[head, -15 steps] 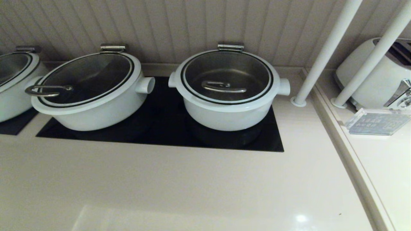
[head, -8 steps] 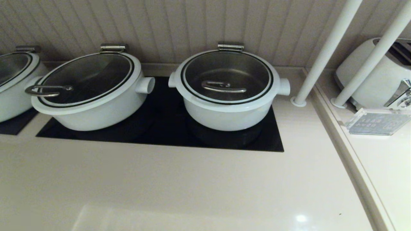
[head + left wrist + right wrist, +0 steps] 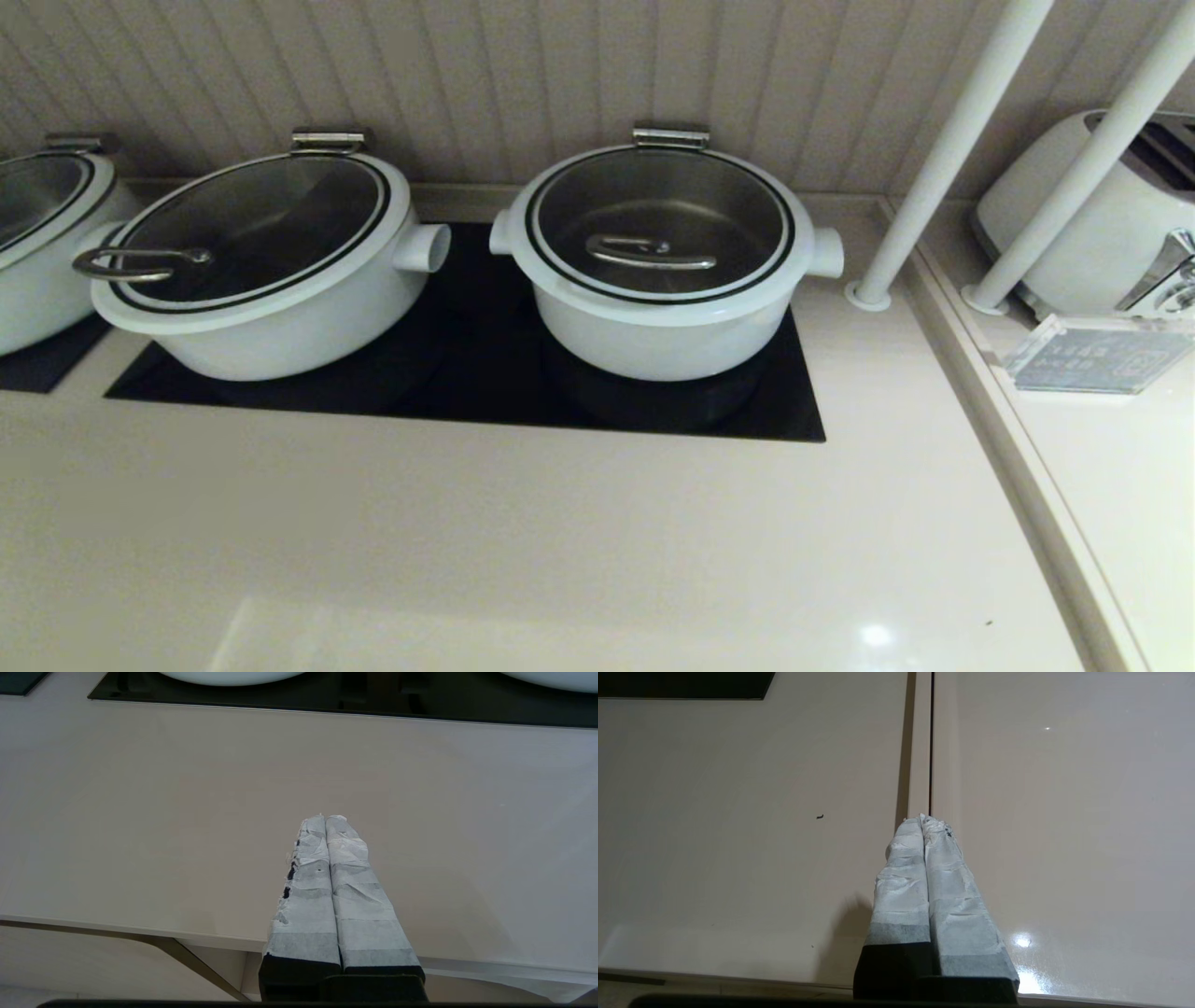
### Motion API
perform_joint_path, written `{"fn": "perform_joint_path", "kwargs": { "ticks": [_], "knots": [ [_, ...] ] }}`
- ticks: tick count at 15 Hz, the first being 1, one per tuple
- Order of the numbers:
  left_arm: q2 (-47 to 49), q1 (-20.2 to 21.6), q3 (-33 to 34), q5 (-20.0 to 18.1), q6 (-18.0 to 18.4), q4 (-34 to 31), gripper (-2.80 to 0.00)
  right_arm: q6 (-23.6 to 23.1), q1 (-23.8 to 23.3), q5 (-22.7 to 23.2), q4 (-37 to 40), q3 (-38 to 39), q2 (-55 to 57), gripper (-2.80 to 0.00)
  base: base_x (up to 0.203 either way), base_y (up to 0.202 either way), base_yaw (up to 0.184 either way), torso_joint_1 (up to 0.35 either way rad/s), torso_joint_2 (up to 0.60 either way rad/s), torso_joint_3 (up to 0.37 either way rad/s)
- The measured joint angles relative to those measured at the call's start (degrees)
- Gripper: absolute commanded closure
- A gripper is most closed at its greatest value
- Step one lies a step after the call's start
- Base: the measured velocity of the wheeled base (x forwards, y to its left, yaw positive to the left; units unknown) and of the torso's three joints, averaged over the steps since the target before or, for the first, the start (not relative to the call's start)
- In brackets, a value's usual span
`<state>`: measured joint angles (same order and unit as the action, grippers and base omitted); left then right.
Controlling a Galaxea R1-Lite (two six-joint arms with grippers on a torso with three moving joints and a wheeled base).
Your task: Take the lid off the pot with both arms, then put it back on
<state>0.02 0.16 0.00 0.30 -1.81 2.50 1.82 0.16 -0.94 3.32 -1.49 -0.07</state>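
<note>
The round white pot (image 3: 663, 336) stands on the black hob at centre right, its stubby side handles out to each side and a steel hinge clip at the back. The glass lid (image 3: 658, 201) lies closed on it, its steel bar handle (image 3: 649, 252) at the centre. Neither arm shows in the head view. My left gripper (image 3: 325, 817) is shut and empty, hovering over the beige counter near its front edge. My right gripper (image 3: 923, 817) is shut and empty too, over the counter by a seam, far from the pot.
A wider oval white pot (image 3: 271, 317) with a loop-handled lid stands left of the round pot, and another (image 3: 37, 280) sits at the far left. Two white slanted poles (image 3: 943, 159) rise at the right. A white toaster (image 3: 1111, 215) and a clear sign stand beyond them.
</note>
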Motion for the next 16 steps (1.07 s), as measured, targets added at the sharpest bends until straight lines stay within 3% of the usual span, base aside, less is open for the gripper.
{"fn": "perform_joint_path", "kwargs": {
  "ticks": [16],
  "knots": [
    [0.0,0.0,0.0,0.0,0.0,0.0,0.00,0.2,0.0,-0.2,0.0,0.0,0.0,0.00,0.000,0.000,0.000,0.000,0.00,0.000]
  ]
}}
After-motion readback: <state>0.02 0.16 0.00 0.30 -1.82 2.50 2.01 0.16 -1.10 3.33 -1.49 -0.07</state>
